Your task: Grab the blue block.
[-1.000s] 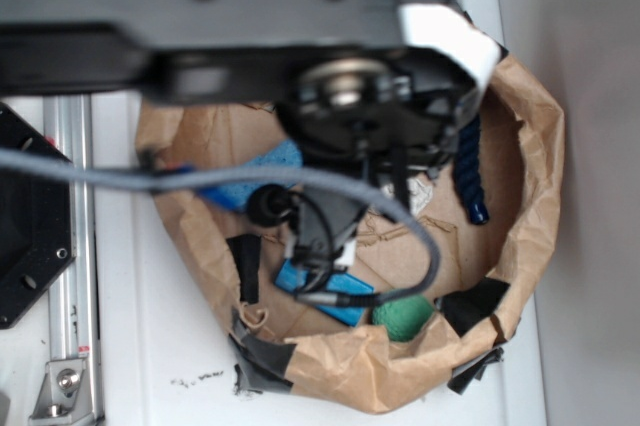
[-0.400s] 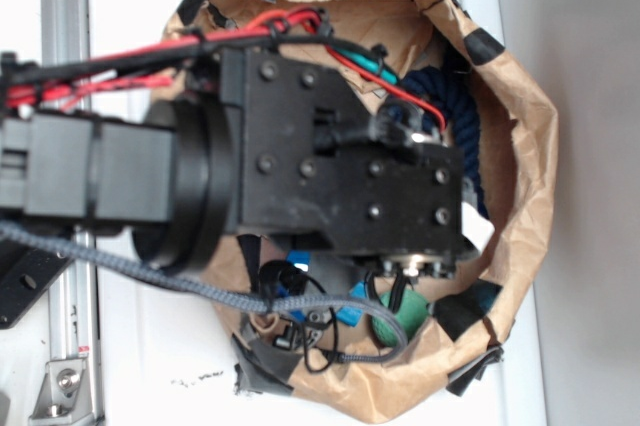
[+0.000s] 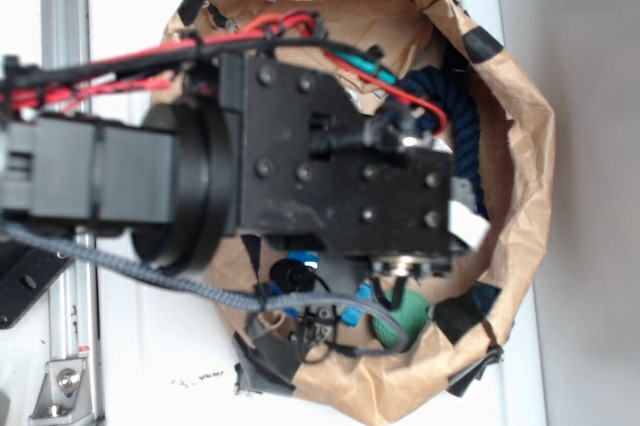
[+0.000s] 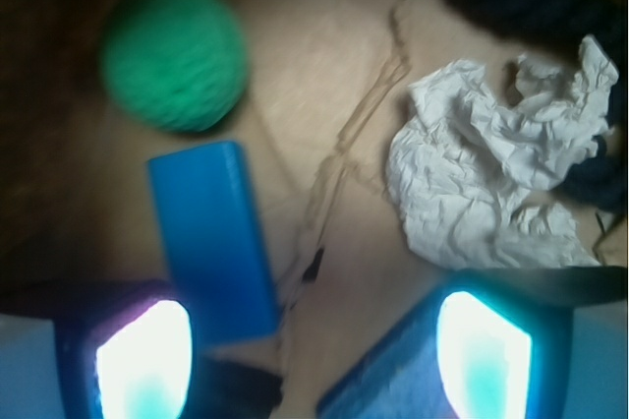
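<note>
In the wrist view the blue block [image 4: 211, 237] lies flat on the brown paper floor, long side running away from me. Its near end sits just inside my left finger [image 4: 142, 360]. My gripper [image 4: 313, 360] is open and empty, above the floor, with the block at the left of the gap. The green ball [image 4: 175, 55] lies just beyond the block's far end. In the exterior view the arm's black body [image 3: 330, 176] covers most of the bag and hides the fingers. Only a sliver of the block [image 3: 352, 316] shows beside the green ball [image 3: 405, 314].
A paler rough blue sponge block [image 4: 383, 380] lies by my right finger. Crumpled white paper [image 4: 491, 183] and a dark blue rope [image 4: 531, 6] lie to the right and beyond. The brown paper bag's rim [image 3: 530, 146] rings everything. A grey cable [image 3: 150, 271] hangs across.
The arm has swung down over the bag, and its black body now hides most of the contents. In the last half second it has shifted only slightly.
</note>
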